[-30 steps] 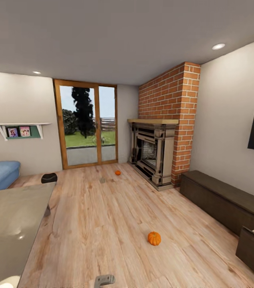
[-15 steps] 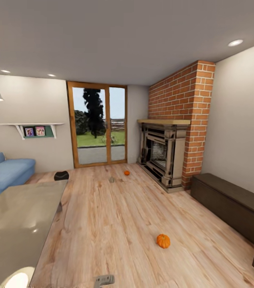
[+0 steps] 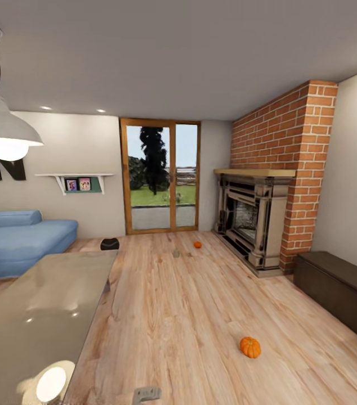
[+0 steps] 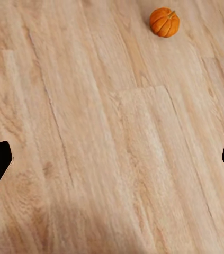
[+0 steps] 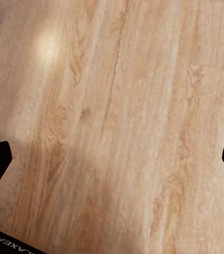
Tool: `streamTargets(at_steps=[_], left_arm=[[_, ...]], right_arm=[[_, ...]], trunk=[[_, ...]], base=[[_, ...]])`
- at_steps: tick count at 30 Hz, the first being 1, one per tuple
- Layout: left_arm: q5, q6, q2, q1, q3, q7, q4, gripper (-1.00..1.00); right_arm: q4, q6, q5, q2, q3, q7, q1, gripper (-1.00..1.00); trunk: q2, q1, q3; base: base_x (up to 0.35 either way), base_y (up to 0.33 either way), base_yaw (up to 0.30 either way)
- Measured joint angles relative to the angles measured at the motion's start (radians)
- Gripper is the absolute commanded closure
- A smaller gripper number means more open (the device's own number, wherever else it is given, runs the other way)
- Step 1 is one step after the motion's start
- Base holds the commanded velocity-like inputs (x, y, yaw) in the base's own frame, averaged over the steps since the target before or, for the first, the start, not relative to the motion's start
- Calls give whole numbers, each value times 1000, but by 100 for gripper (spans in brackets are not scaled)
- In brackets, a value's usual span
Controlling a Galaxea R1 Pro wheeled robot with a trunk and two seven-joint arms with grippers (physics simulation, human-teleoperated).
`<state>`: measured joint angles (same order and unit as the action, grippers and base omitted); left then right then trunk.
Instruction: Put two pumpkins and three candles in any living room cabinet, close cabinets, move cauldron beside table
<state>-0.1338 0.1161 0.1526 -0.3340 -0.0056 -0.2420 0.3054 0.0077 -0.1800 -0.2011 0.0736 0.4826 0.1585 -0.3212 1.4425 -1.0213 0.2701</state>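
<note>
Near pumpkin on wood-plank floor, far pumpkin beside fireplace, left gripper and right gripper fingers spread apart, empty

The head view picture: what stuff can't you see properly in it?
- Cabinet: cut off by the head view's right edge, so its drawers can't be judged.
- Cauldron: partly hidden behind the table.
- Small grey thing near the far pumpkin: too small to tell if it's a candle.
</note>
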Motion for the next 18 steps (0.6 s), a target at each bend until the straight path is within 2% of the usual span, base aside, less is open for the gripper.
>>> streamTargets(at_steps=[4,8,18], left_arm=[[0,0,0,0,0,0,0,-100],[0,0,1,0,0,0,0,-100],[1,0,2,0,-1,0,0,-100]], right_arm=[[0,0,0,0,0,0,0,-100],[0,0,0,0,0,0,0,-100],[0,0,0,0,0,0,0,-100]], trunk=[[0,0,-2],[0,0,-3],[0,-1,-3]], base=[[0,0,252],[-21,0,105],[-239,0,6]])
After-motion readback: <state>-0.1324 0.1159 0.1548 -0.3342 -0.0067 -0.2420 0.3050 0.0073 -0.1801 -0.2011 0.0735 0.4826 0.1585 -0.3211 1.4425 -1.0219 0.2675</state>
